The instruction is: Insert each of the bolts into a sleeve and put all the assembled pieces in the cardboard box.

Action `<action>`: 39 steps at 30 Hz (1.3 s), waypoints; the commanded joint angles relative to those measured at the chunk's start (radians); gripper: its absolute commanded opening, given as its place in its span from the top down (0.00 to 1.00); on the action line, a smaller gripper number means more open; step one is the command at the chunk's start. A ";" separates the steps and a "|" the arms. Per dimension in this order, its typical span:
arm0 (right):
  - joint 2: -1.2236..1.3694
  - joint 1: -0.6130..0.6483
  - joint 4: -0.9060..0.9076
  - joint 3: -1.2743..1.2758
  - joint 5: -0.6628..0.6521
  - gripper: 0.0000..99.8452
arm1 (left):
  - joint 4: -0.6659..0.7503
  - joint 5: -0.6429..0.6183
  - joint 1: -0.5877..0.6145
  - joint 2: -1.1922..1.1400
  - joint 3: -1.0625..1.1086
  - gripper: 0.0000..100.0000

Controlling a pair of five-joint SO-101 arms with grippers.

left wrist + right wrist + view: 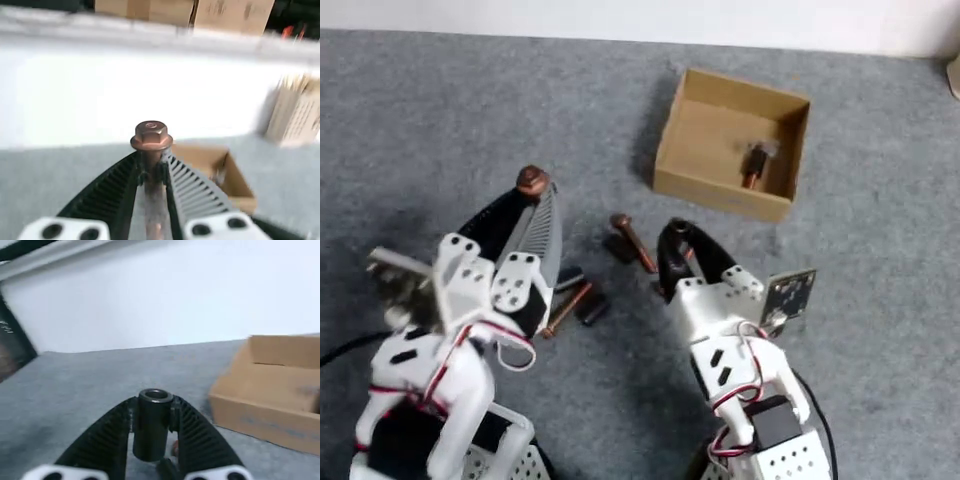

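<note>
the left gripper (pixel 151 164) is closed tight on a copper bolt (pixel 151 136), the shank pinched between its ribbed fingers and the hex head standing up past the tips. the right gripper (pixel 153 406) is clamped round a black sleeve (pixel 152 435), held upright with its open bore facing up. in the high view both grippers hang over the grey carpet (pixel 440 120), apart from each other. between them lie a loose bolt (pixel 633 242) and a second loose bolt (pixel 567 308), with dark sleeves (pixel 592 308) just beside them. the cardboard box (pixel 720 195) sits beyond the right gripper. inside it lies what looks like one assembled piece (pixel 756 165), too blurred to be sure.
</note>
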State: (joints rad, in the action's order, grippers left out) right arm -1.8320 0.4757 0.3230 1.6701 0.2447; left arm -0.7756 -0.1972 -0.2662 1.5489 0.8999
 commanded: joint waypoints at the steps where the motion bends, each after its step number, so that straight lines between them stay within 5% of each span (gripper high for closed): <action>1: -0.005 0.059 -0.061 0.087 -0.014 1.00 | 0.083 0.000 -0.016 0.028 -0.005 0.99; 12: -0.005 0.269 -0.073 -0.031 -0.242 1.00 | 0.218 -0.002 -0.027 0.022 -0.005 0.99; 23: -0.005 0.338 -0.074 -0.081 -0.250 1.00 | 0.233 0.000 -0.216 0.031 0.038 0.99; 39: -0.005 0.332 -0.073 -0.074 -0.252 1.00 | 0.210 -0.003 -0.220 0.031 0.160 0.99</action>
State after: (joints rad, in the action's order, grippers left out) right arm -1.8320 0.8009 0.2785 1.6395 0.0054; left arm -0.5700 -0.1972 -0.4595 1.5719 1.0595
